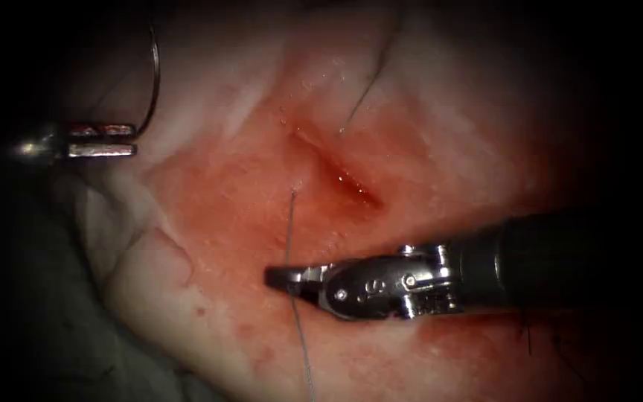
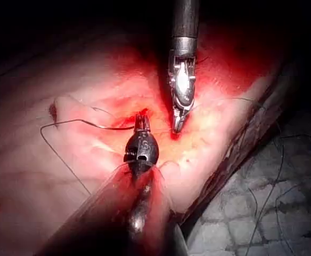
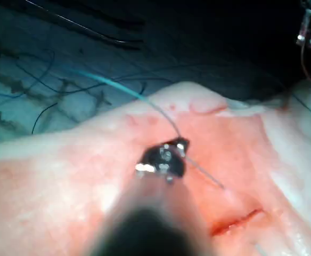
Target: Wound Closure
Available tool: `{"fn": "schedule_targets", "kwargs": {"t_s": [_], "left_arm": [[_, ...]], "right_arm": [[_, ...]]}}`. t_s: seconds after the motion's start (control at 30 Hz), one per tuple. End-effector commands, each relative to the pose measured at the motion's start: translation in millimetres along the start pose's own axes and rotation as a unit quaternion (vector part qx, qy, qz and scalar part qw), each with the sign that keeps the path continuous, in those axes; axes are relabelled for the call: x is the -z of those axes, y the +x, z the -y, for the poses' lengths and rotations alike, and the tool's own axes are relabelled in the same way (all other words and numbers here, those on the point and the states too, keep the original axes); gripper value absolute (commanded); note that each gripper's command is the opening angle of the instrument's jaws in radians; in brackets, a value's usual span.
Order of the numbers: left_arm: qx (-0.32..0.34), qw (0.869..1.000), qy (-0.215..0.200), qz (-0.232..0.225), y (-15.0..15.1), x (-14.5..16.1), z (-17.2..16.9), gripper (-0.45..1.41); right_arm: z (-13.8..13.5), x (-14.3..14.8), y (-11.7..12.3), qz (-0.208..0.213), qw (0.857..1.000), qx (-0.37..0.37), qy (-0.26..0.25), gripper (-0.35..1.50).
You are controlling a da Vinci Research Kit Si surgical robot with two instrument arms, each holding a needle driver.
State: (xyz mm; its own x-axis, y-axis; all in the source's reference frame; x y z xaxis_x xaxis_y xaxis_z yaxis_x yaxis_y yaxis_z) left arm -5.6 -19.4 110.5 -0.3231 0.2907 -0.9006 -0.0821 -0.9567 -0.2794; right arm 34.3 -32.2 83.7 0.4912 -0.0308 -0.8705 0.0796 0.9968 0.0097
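Endoscope view: L pincer sat far left of the cut, well apart from it, over the pale edge of the tissue. Jaws closed on the needle, gripped near one end; the curve rose up and away from the jaws, clear of the tissue, not in it. Left wrist view showed the same tool w/ the needle arcing off sideways from its tip.

R pincer came in from the right, below the cut and a little to its left. Jaws closed on the thread. Thread ran from a point in the tissue just left of the cut, straight down to the jaws, then on past them toward the lower edge of the view. Right wrist view: thread passed through at the tool tip, cut nearby.

A second strand left the tissue at the upper right side of the cut and ran up and away. Red fluid pooled in the cut; surrounding tissue stained red.
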Motion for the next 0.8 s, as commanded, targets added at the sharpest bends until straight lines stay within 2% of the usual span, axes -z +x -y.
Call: {"fn": "schedule_targets", "kwargs": {"t_s": [0.03,0.37,0.63,0.77,0.8], "left_arm": [[0.001,1.0,-0.001,0.0,-0.5,-0.7,-0.3,-0.45],[0.001,1.0,-0.001,0.0,-0.5,-0.7,-0.4,-0.45],[0.001,1.0,-0.001,0.0,-0.5,-0.7,-0.4,-0.45],[0.001,1.0,-0.001,0.0,-0.5,-0.7,-0.4,-0.45],[0.001,1.0,-0.001,0.0,-0.5,-0.7,-0.4,-0.45]], "right_arm": [[1.4,-0.3,1.0,-0.005,1.0,0.001,0.006,-0.35],[5.5,2.5,4.9,-0.019,0.999,0.009,0.026,-0.35],[8.6,4.0,6.9,-0.026,0.999,0.019,0.041,-0.35],[8.9,4.2,7.4,-0.035,0.999,0.019,0.037,-0.35],[8.7,4.3,7.4,-0.039,0.999,0.018,0.033,-0.25]]}}
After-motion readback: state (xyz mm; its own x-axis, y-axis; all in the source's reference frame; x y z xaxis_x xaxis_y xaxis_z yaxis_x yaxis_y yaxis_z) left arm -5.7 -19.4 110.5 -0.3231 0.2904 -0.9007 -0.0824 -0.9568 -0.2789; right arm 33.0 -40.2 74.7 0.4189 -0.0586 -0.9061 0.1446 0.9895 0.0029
